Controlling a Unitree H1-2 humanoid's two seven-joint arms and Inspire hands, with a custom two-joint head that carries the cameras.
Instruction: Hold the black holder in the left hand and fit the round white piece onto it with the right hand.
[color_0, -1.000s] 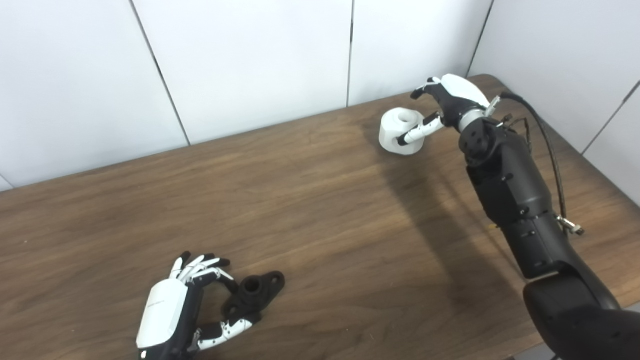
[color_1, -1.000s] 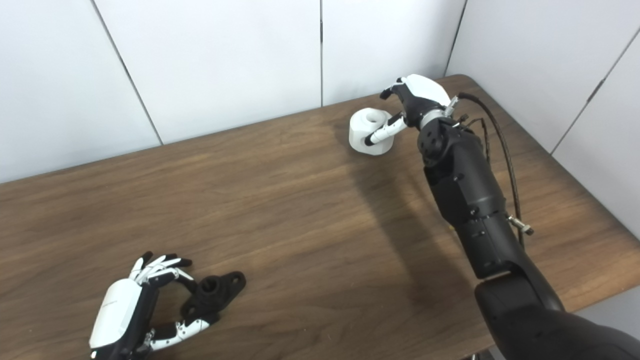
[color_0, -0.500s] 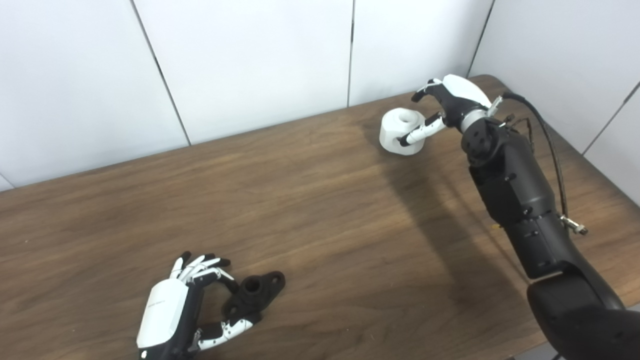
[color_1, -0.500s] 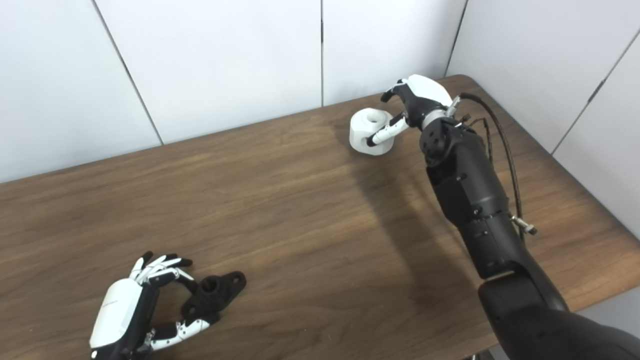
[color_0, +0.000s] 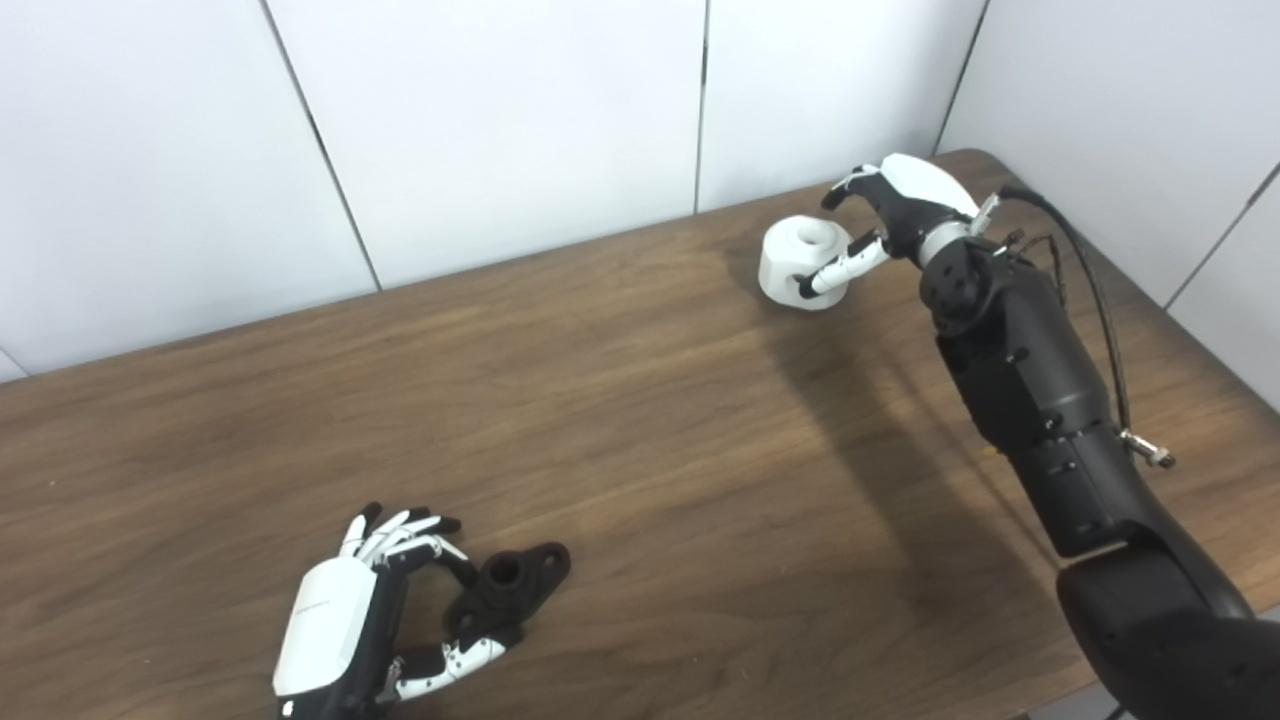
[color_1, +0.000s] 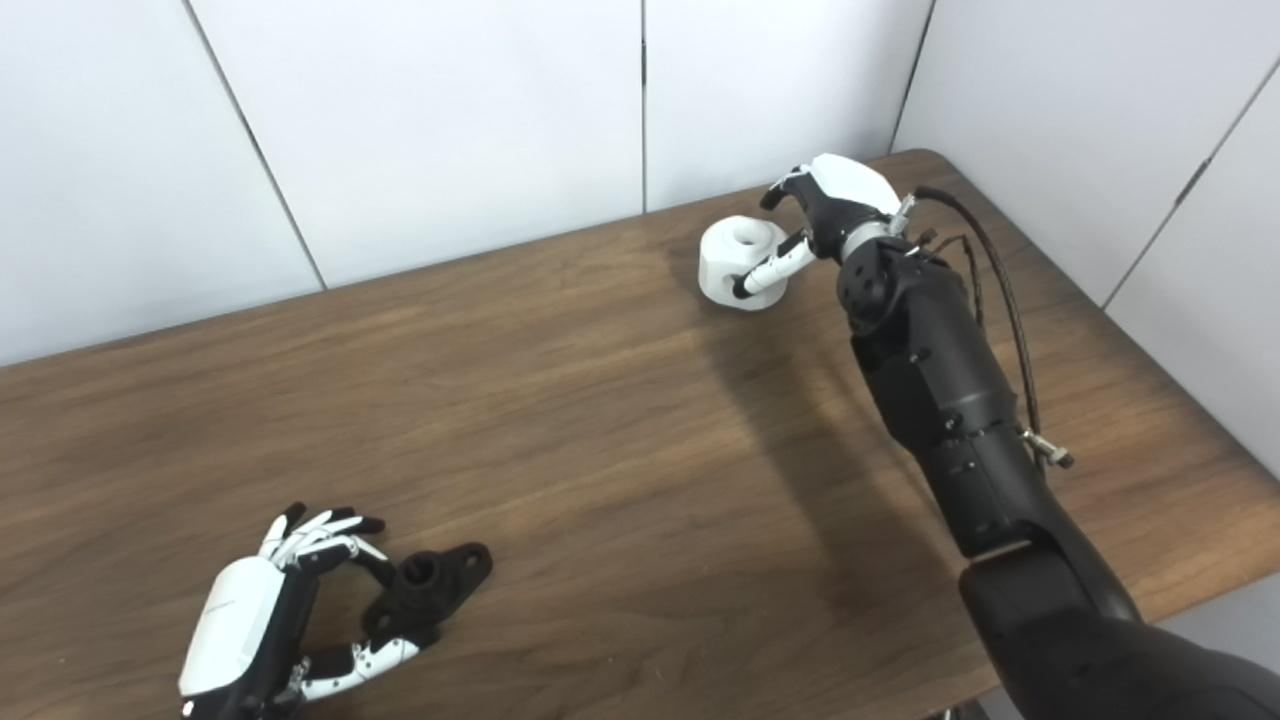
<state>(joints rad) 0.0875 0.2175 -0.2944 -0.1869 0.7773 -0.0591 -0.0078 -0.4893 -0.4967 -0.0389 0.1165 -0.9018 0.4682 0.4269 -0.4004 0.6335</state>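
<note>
The round white plastic piece with a hole in its top (color_0: 800, 262) sits at the far right of the brown wooden table (color_0: 640, 400), and the right hand (color_0: 890, 215) curls around it from the right: thumb across its near side, fingers arched over its far rim. Whether they press it firmly is hard to tell. The black flanged holder (color_0: 508, 585) lies at the near left, its long axis running from near left to far right, between the loosely spread fingers and thumb of the left hand (color_0: 375, 610), which cup it without clearly clamping. The two parts are well apart, so the white piece must travel near and left to the holder.
</note>
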